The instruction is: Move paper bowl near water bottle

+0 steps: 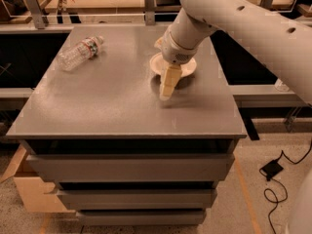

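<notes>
The paper bowl (184, 66) sits on the right half of the grey table top (112, 96), upright, partly covered by my arm. The water bottle (80, 53) lies on its side at the far left of the table, well apart from the bowl. My gripper (164, 65) hangs over the bowl's left part. It is open: the near cream finger (167, 83) reaches down in front of the bowl's near rim, and the far finger shows just behind the bowl's far left rim. The bowl rests on the table.
The table is a drawer cabinet with its front edge (126, 133) near me. A rail with posts (149, 4) runs behind the table. A cardboard box (29, 191) stands on the floor at lower left, and a cable and plug (271, 168) at lower right.
</notes>
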